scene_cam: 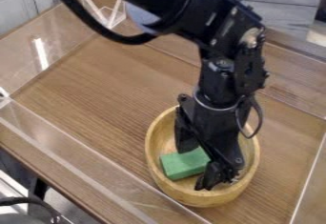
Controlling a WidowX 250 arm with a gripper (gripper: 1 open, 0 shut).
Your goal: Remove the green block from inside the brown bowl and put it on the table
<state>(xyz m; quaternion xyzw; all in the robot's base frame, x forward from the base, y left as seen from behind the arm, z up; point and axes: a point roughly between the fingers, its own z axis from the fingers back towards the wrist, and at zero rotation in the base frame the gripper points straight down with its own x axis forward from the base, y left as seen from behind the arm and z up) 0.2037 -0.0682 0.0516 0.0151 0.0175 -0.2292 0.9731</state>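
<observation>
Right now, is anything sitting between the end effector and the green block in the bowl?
Nothing visible. The open end effector is down inside the brown bowl, straddling the green block. The bowl holds only the block.

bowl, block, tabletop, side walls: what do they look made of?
Brown bowl: looks like light wood, matte, grainy speckled inside. Green block: smooth, evenly bright green, painted wood or plastic, can't tell which. Table: wood-grain surface with slight gloss, possibly laminate. Side walls: clear plastic, see-through with glare streaks.
</observation>
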